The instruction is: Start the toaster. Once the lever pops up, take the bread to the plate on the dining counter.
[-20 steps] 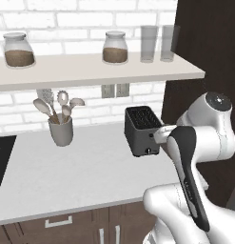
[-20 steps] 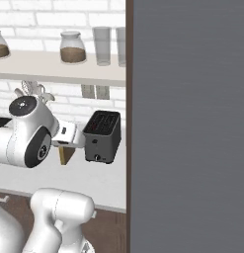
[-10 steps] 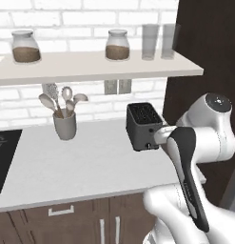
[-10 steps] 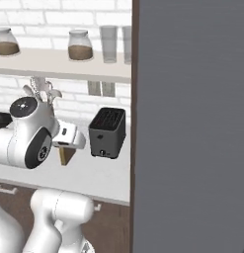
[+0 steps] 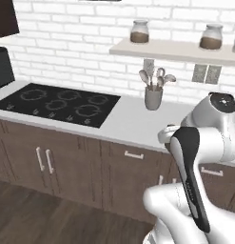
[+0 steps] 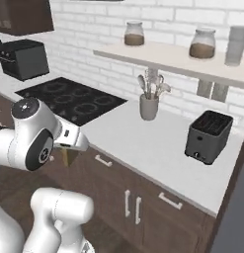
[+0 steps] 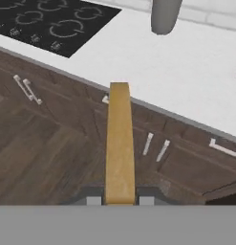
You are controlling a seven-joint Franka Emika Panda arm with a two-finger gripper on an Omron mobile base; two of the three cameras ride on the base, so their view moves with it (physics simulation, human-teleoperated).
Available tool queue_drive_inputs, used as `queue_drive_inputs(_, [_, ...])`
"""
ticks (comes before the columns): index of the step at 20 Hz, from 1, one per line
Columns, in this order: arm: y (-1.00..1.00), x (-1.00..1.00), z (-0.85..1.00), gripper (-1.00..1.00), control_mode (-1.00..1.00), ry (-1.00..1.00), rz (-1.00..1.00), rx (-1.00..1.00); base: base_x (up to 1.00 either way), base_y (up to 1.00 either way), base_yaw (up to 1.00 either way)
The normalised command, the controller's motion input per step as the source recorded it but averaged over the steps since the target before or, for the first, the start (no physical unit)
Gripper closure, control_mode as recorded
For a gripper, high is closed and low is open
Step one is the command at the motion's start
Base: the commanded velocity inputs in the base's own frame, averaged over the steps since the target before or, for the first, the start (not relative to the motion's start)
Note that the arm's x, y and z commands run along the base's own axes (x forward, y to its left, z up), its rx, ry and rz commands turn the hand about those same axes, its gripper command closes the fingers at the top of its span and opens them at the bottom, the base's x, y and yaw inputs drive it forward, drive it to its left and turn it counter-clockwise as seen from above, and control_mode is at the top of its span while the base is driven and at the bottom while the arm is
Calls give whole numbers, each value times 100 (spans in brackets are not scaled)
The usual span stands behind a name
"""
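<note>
In the right base view, a black boxy appliance (image 6: 23, 59) stands at the far left of the white desk (image 6: 158, 148), under a dark upper cabinet (image 6: 22, 15). To its right, a black cooktop (image 6: 69, 99) with ring burners is set flush into the desk surface. The fingers (image 7: 119, 201) are pressed together on the bread (image 7: 119, 143), pinching the golden-brown slice edge-on; in the hand view the slice extends straight away from the fingers, above the dark brown cabinet fronts (image 7: 67, 124) and the wood floor (image 7: 38, 162), its far end just overlapping the desk edge. In the right base view the bread (image 6: 69, 155) hangs below the white hand, off the front of the desk, level with the cabinet doors. Further right, a grey utensil cup (image 6: 149, 106) holding spoons and spatulas stands on the desk near the white brick wall (image 6: 94, 44). Above it, a pale shelf (image 6: 173, 59) carries two glass jars (image 6: 134, 33) with brown contents and, at its right end, separate tumblers (image 6: 236, 45). The toaster (image 6: 208, 137) stands at the right end of the desk, well apart from the bread, with its slots facing up and its small light knob low on the front. A dark panel rises at the far right edge beside it.
</note>
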Motion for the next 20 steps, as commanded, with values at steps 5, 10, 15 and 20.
queue_drive_inputs(5, [0,0,0,100,100,0,0,0,-30,43,100])
queue_drive_inputs(10, [0,0,0,100,100,0,0,0,-28,31,100])
queue_drive_inputs(15, [0,0,0,100,100,0,0,0,-18,17,100])
queue_drive_inputs(20, [0,0,0,100,100,0,0,0,-4,6,100])
